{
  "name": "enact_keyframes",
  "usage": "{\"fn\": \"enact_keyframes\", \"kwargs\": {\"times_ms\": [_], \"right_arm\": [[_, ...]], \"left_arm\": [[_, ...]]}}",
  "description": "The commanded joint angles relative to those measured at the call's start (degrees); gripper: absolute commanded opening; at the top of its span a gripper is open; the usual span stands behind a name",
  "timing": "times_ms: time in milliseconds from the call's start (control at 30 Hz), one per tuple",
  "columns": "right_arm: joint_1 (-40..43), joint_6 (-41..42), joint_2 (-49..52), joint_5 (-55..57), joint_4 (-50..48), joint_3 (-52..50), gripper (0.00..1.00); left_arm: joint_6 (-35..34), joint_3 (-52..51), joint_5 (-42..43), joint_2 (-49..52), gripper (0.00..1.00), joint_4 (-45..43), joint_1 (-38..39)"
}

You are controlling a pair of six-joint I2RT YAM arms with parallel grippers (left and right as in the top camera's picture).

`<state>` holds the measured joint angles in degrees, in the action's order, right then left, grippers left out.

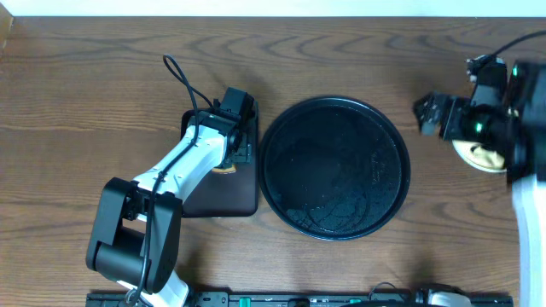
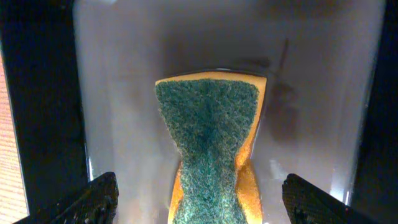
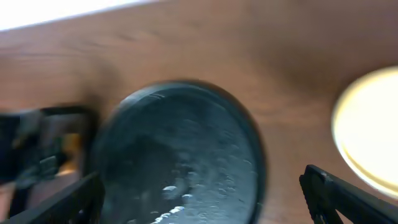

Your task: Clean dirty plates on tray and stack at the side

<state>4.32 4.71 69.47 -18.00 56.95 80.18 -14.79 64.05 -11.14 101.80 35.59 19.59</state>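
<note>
A dark brown wooden table [image 1: 85, 85] fills our view. Nearest us, the left arm reaches up from the front edge to a small rectangular black tray [image 1: 230, 200]. The left gripper [image 2: 202, 196] hangs over it with its fingers spread wide. Between them, untouched, lies a sponge [image 2: 208, 124] with a yellow-orange body and its green scouring face up. Just right of that tray, at the table's centre, we see the large round black tray [image 1: 334, 99], its bare floor glistening with wet streaks. Farther right, the right gripper [image 3: 202, 193] hovers with its jaws fully apart, holding nothing. A pale yellow plate [image 1: 478, 155] rests on the wood beside the round tray, partly hidden under that arm. We cannot tell whether other plates lie beneath it.
</note>
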Motion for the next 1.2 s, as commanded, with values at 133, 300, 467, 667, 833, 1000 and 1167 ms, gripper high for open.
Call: {"fn": "enact_keyframes", "kwargs": {"times_ms": [133,300,467,667,833,1000,1167], "right_arm": [[-9.4,-6.1,-19.5,12.3,-6.5,-1.8,0.99],[-8.9,-9.1,-38.4,12.7,-27.1,-22.4,0.99],[-8.1,-9.5,-56.0,13.3,-51.1,-46.3,0.99],[-4.7,-9.5,-68.1,13.3,-64.3,-63.2,0.99],[-3.9,-9.5,-69.2,13.5,-67.5,-70.3,0.99],[-3.9,-9.5,-69.2,13.5,-68.4,-76.1,0.99],[-3.9,-9.5,-69.2,13.5,-68.2,-79.8,0.99]], "left_arm": [[0.2,-0.1,-0.9,-0.1,0.85,0.1,-0.3],[0.2,-0.1,-0.9,-0.1,0.85,0.1,-0.3],[0.2,-0.1,-0.9,-0.1,0.85,0.1,-0.3],[0.2,-0.1,-0.9,-0.1,0.85,0.1,-0.3],[0.2,-0.1,-0.9,-0.1,0.85,0.1,-0.3],[0.2,-0.1,-0.9,-0.1,0.85,0.1,-0.3],[0.2,-0.1,-0.9,-0.1,0.86,0.1,-0.3]]}}
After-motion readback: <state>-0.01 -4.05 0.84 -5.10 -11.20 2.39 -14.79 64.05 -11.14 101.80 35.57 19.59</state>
